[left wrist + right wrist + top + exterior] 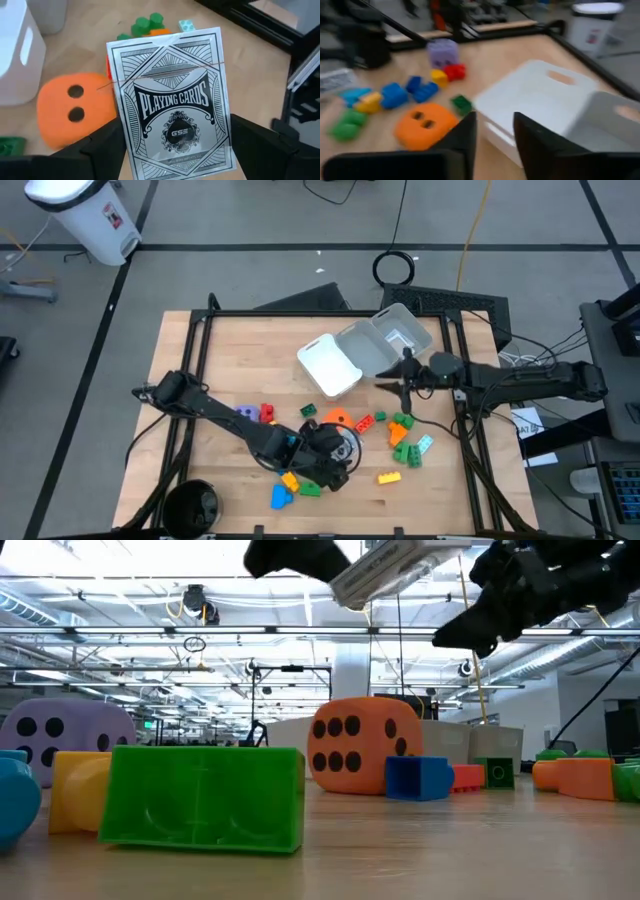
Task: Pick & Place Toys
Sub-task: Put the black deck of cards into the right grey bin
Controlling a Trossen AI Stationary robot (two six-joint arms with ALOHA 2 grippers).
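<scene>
Standing upright between left gripper (pixel 172 150) fingers: card pack (pixel 172 97).

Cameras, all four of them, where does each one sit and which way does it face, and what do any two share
High view: overhead, straight down on the table; both arms show.
Low view: table height, level past the green brick and orange die; arms overhead.
Left wrist view: on the left arm, facing a playing-card box between its fingers.
Right wrist view: on the right arm, over the white tray; its fingers show.
Shared: both wrist views see the orange die.
</scene>
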